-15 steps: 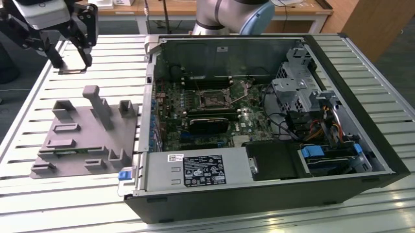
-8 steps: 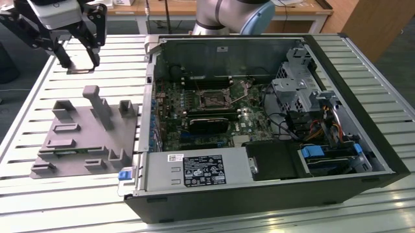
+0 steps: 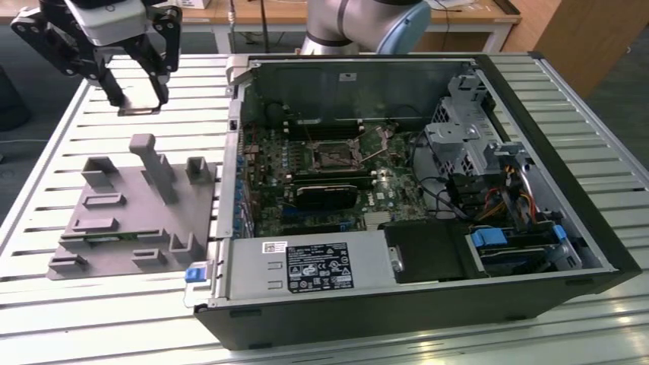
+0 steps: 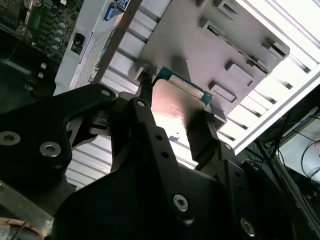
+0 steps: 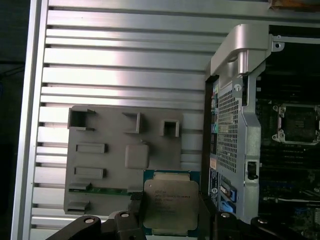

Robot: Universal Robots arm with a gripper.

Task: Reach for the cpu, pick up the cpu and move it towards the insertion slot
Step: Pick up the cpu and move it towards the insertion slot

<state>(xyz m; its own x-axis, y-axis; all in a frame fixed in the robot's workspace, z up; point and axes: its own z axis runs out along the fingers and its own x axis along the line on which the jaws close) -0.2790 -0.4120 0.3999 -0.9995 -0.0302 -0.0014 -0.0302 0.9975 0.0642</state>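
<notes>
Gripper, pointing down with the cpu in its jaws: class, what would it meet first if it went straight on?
Most likely the slatted table, just beyond the grey fixture plate. The gripper, shut on the cpu, hangs above it; depth is unclear.

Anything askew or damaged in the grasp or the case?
Nothing stands out. The tool holds the cpu flat and square above the grey fixture plate. The insertion slot sits open in the case, unobstructed.
</notes>
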